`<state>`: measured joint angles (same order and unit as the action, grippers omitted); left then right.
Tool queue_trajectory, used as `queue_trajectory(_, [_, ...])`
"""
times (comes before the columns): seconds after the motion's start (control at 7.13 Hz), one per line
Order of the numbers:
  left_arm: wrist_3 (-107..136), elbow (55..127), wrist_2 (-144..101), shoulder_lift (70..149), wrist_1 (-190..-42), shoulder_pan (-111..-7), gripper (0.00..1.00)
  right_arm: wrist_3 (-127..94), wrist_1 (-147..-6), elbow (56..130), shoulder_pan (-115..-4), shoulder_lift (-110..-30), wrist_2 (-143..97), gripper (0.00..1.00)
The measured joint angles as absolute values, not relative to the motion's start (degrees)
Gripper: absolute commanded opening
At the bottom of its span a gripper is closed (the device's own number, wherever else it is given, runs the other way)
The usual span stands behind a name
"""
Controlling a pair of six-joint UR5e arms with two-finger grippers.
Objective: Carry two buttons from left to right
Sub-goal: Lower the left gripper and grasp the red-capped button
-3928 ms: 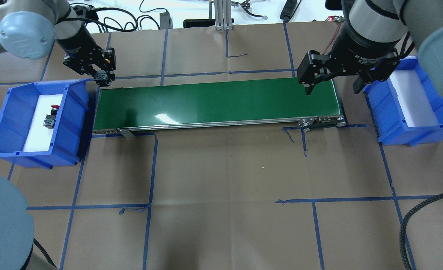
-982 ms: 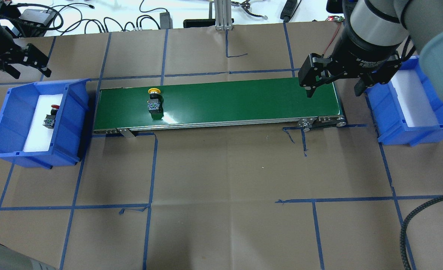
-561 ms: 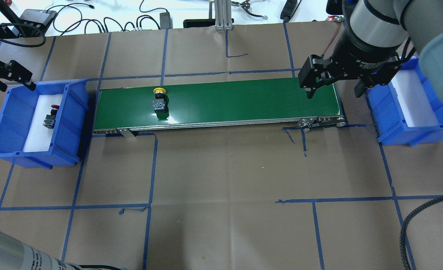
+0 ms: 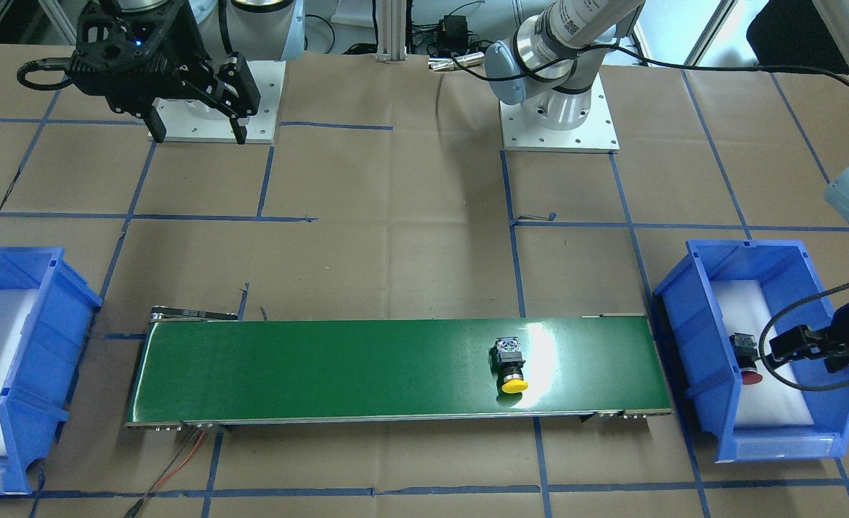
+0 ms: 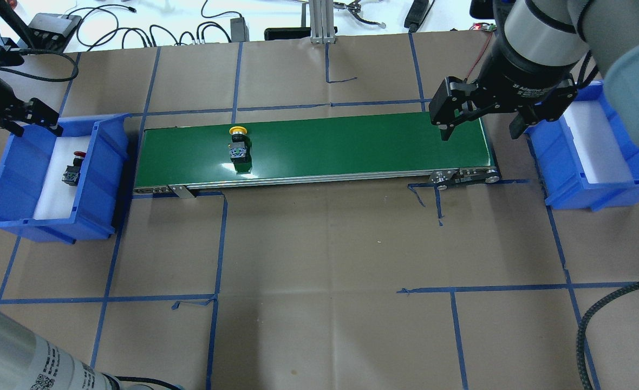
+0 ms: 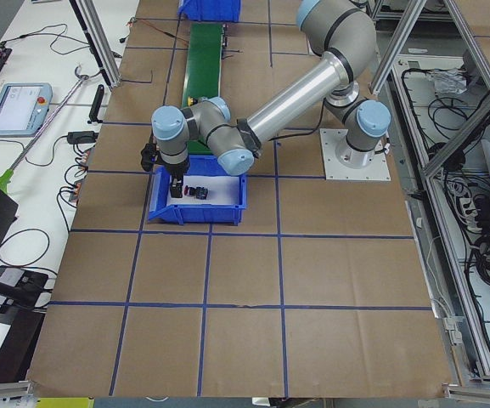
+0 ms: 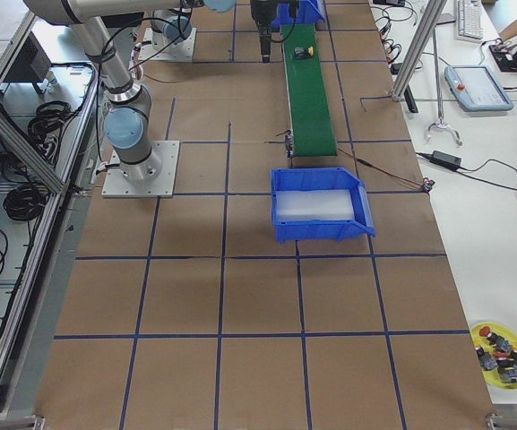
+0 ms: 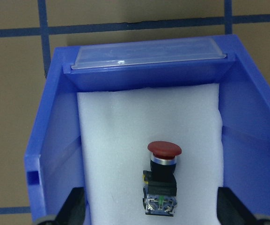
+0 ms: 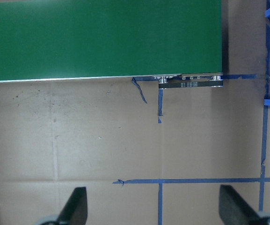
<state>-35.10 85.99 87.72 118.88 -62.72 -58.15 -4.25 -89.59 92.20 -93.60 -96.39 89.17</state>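
Red button, in bin, left jaws cropped

Brown paper crossed by blue tape lines covers the table.

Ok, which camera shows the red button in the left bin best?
The left wrist view: the red button lies close up on the white foam, cap and body clear. The overhead, front-facing and left side views show it only small in the blue bin; the right-hand views miss it.
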Motion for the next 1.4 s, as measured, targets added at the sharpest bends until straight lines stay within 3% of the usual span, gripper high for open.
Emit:
queue_trajectory(0.84, [-33.60, 91.65, 87.61, 122.39, -53.06, -58.92, 0.96, -4.31, -89.66, 92.30, -93.64, -96.12, 88.96, 1.00])
queue_trajectory(0.98, [-33.58, 91.76, 87.51, 122.64, -52.81, -58.95, 0.85, -4.31, -89.65, 92.34, -93.62, -96.07, 89.02, 1.00])
queue_trajectory(1.26, [-33.97, 91.97, 87.31, 122.03, -52.92, -58.97, 0.52, -4.31, -89.73, 92.37, -93.61, -96.00, 89.03, 1.00])
queue_trajectory(1.4, [-34.13, 92.11, 87.29, 121.60, -53.21, -58.96, 0.44, -4.31, -89.81, 92.37, -93.58, -95.95, 88.98, 1.00])
